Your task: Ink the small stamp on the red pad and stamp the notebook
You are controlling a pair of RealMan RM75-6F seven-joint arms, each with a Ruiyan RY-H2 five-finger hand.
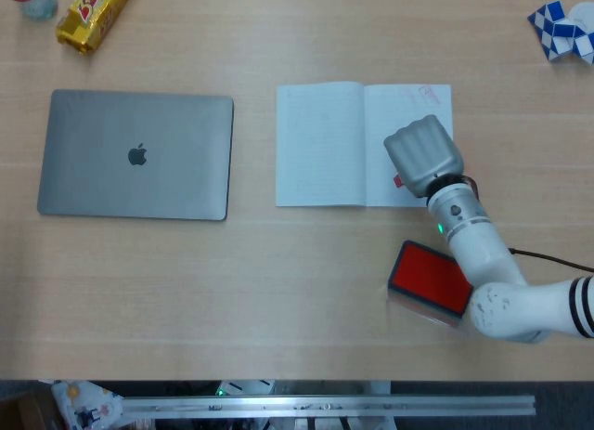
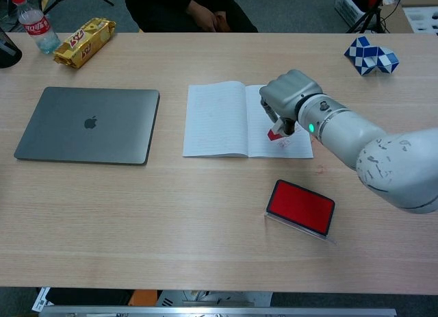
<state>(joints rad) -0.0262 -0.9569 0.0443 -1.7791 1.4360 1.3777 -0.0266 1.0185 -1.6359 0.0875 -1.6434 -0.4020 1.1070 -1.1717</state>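
Head view: the right hand sits over the right page of the open notebook, fingers curled around the small stamp, of which only a red edge shows. The red pad lies below the notebook, partly under the forearm. Chest view: the right hand grasps the stamp, its red tip at the notebook page near red marks. The pad lies nearer the camera; a closed laptop lies left of the notebook.

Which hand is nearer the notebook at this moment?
Right. The right hand is over the notebook's right page, holding the small stamp near the page's lower part. The left hand appears in neither view, so its distance cannot be judged.
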